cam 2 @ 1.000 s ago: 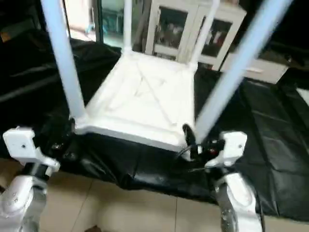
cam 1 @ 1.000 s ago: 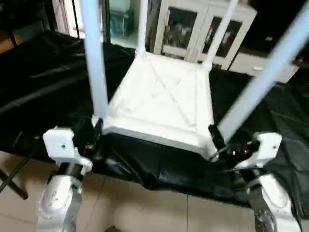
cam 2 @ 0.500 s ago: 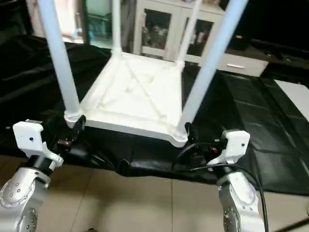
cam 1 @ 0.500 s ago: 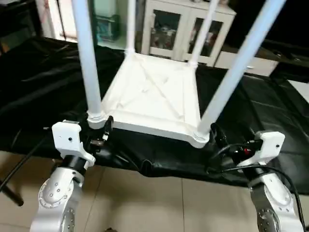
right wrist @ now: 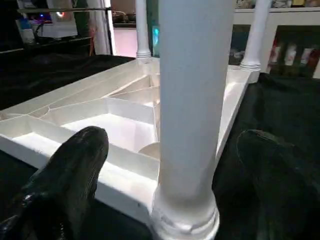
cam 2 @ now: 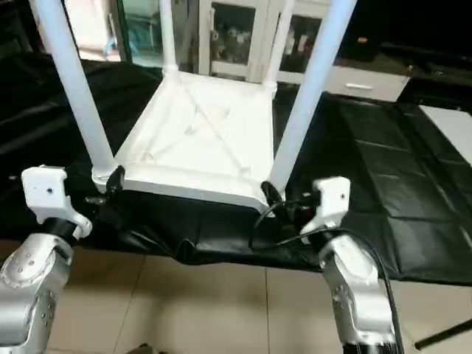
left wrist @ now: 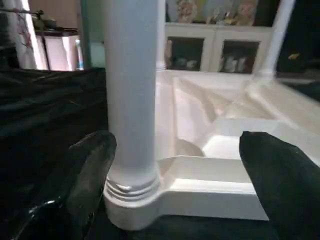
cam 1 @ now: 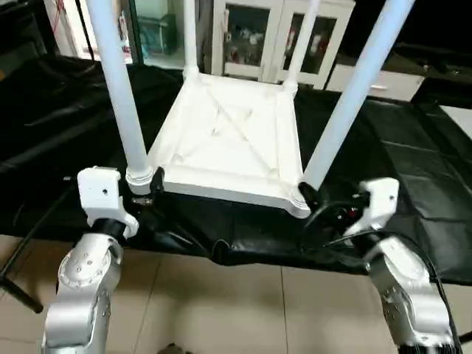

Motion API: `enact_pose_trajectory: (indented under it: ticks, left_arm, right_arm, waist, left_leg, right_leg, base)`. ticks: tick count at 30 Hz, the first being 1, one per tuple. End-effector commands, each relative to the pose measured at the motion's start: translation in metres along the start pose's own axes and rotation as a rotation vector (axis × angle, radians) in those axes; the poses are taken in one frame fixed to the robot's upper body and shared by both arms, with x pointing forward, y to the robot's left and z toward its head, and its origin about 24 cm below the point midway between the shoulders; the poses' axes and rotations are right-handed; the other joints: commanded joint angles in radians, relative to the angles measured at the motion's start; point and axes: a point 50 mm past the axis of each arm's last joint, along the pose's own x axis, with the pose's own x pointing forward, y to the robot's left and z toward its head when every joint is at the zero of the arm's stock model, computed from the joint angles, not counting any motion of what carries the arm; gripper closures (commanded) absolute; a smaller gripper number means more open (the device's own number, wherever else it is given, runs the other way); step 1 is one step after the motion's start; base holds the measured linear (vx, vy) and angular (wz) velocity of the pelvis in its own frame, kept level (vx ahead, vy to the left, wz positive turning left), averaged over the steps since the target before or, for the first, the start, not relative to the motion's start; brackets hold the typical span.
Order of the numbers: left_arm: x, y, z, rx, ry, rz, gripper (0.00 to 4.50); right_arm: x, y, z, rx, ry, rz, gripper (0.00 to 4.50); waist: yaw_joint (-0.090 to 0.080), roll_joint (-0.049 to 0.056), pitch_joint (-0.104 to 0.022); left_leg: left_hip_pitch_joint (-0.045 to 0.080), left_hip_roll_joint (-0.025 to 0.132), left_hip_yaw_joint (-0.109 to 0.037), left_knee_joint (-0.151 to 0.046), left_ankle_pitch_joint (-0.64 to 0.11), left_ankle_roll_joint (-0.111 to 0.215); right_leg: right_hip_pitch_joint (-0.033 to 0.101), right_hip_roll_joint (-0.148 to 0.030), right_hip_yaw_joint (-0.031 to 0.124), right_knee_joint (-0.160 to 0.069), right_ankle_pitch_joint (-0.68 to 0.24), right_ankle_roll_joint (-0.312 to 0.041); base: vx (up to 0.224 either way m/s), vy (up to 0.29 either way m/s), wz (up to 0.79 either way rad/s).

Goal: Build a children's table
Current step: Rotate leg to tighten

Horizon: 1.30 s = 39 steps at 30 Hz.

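The children's table lies upside down on the black sheet, its X-ribbed underside facing up. Its legs stand upright in the corner sockets. My left gripper is at the near-left leg. It is open, and the leg's base stands close against one finger, with a wide gap to the other. My right gripper is open around the near-right leg. In the right wrist view that leg stands between the fingers with room on both sides.
The black-sheeted work table ends just in front of the grippers, with tiled floor below. White cabinets with glass doors stand behind. Black cables loop at my right wrist.
The head camera has shifted and steadied. My left gripper's fingers have spread wider at the near-left leg. The right gripper stays open at its leg.
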Motion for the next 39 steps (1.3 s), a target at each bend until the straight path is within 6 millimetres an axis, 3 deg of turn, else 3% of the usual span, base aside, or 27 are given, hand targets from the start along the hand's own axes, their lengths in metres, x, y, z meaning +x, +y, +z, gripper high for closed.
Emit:
enact_pose_trajectory:
  ticks: [1, 3, 4, 5, 10, 12, 15, 16, 24, 29, 36, 37, 39]
  left_arm:
    - [0.008, 0.002, 0.002, 0.001, 0.001, 0.022, 0.04]
    - [0.01, 0.003, 0.003, -0.011, -0.005, 0.023, 0.04]
    - [0.014, 0.004, 0.004, -0.027, -0.008, 0.013, 0.04]
    - [0.019, 0.006, 0.004, -0.026, -0.005, 0.005, 0.04]
    - [0.037, 0.015, 0.012, -0.006, -0.005, 0.018, 0.04]
    - [0.038, 0.016, 0.014, -0.005, -0.007, 0.028, 0.04]
    - [0.039, 0.017, 0.014, -0.008, -0.009, 0.036, 0.04]
    - [0.039, 0.015, 0.015, -0.021, -0.012, 0.03, 0.04]
    - [0.046, 0.006, 0.016, -0.086, -0.036, -0.032, 0.04]
    - [0.051, -0.011, 0.026, -0.132, -0.084, -0.132, 0.04]
    - [0.055, -0.022, 0.028, -0.082, -0.09, -0.162, 0.04]
    - [0.055, -0.022, 0.028, -0.062, -0.09, -0.163, 0.3]
    - [0.053, -0.022, 0.027, -0.011, -0.085, -0.146, 0.38]
  right_arm:
    - [0.001, -0.008, 0.003, -0.024, 0.009, -0.014, 0.0]
    - [0.002, -0.009, 0.003, -0.024, 0.009, -0.016, 0.0]
    - [0.003, -0.011, 0.003, -0.029, 0.013, -0.024, 0.0]
    - [0.004, -0.014, 0.003, -0.031, 0.018, -0.037, 0.0]
    - [0.005, -0.027, 0.005, -0.059, 0.026, -0.098, 0.0]
    - [0.004, -0.033, 0.005, -0.061, 0.029, -0.127, 0.0]
    - [0.002, -0.037, 0.005, -0.061, 0.032, -0.153, 0.0]
    - [0.0, -0.044, 0.005, -0.063, 0.032, -0.185, 0.0]
    - [-0.004, -0.061, 0.01, -0.077, 0.013, -0.265, 0.0]
    - [0.003, -0.05, 0.012, -0.062, -0.002, -0.217, 0.0]
    - [0.012, -0.035, 0.013, -0.032, -0.013, -0.161, 0.0]
    - [0.012, -0.034, 0.014, -0.024, -0.018, -0.161, 0.0]
    - [0.015, -0.031, 0.015, -0.012, -0.022, -0.16, 0.0]
  waist:
    - [0.001, 0.01, -0.061]
    - [0.005, 0.012, -0.069]
    - [0.005, 0.013, -0.069]
    - [0.004, 0.008, -0.069]
    - [0.008, 0.018, -0.065]
    - [0.009, 0.019, -0.063]
    - [0.015, 0.017, -0.061]
    - [0.016, 0.02, -0.061]
    - [0.026, 0.009, -0.059]
    - [0.025, 0.003, -0.061]
    - [0.023, 0.003, -0.065]
    - [0.022, 0.003, -0.065]
    - [0.023, 0.003, -0.065]
  left_leg:
    - [0.021, 0.053, -0.017, -0.101, -0.324, -0.055]
    - [0.016, 0.051, -0.012, -0.091, -0.187, -0.024]
    - [0.014, 0.05, -0.011, -0.089, -0.158, -0.015]
    - [0.011, 0.046, -0.006, -0.087, -0.137, -0.004]
    - [0.02, 0.051, -0.001, -0.09, -0.196, -0.006]
    - [0.024, 0.053, 0.001, -0.094, -0.258, -0.021]
    - [0.023, 0.055, 0.002, -0.098, -0.294, -0.038]
    - [0.024, 0.055, 0.002, -0.098, -0.302, -0.042]
    - [0.026, 0.057, 0.011, -0.099, -0.343, -0.058]
    - [0.022, 0.058, 0.013, -0.1, -0.323, -0.055]
    - [0.018, 0.058, 0.017, -0.093, -0.228, -0.023]
    - [0.019, 0.059, 0.017, -0.093, -0.225, -0.022]
    - [0.021, 0.06, 0.017, -0.093, -0.221, -0.016]
  right_leg:
    - [0.003, -0.036, 0.016, -0.066, -0.159, -0.138]
    - [0.009, -0.033, 0.013, -0.05, 0.016, -0.159]
    - [0.009, -0.031, 0.012, -0.045, 0.055, -0.166]
    - [0.011, -0.029, 0.011, -0.043, 0.081, -0.177]
    - [0.002, -0.029, 0.013, -0.045, 0.01, -0.191]
    - [-0.002, -0.029, 0.015, -0.051, -0.051, -0.19]
    - [-0.003, -0.031, 0.015, -0.055, -0.098, -0.18]
    - [-0.005, -0.031, 0.015, -0.055, -0.106, -0.177]
    - [-0.016, -0.033, 0.016, -0.066, -0.207, -0.147]
    - [-0.016, -0.033, 0.016, -0.065, -0.196, -0.142]
    - [-0.008, -0.031, 0.016, -0.057, -0.089, -0.155]
    - [-0.008, -0.031, 0.016, -0.056, -0.084, -0.157]
    - [-0.008, -0.03, 0.015, -0.055, -0.082, -0.16]
  base:
    - [0.0, 0.0, 0.0]
    - [0.053, -0.016, -0.03]
    - [0.0, 0.0, 0.0]
    - [0.0, 0.0, 0.0]
    - [0.0, 0.0, 0.0]
    - [0.0, 0.0, 0.0]
    - [0.0, 0.0, 0.0]
    - [0.0, 0.0, 0.0]
    - [0.0, 0.0, 0.0]
    - [0.0, 0.0, 0.0]
    - [0.0, 0.0, 0.0]
    - [0.0, 0.0, 0.0]
    - [0.0, 0.0, 0.0]
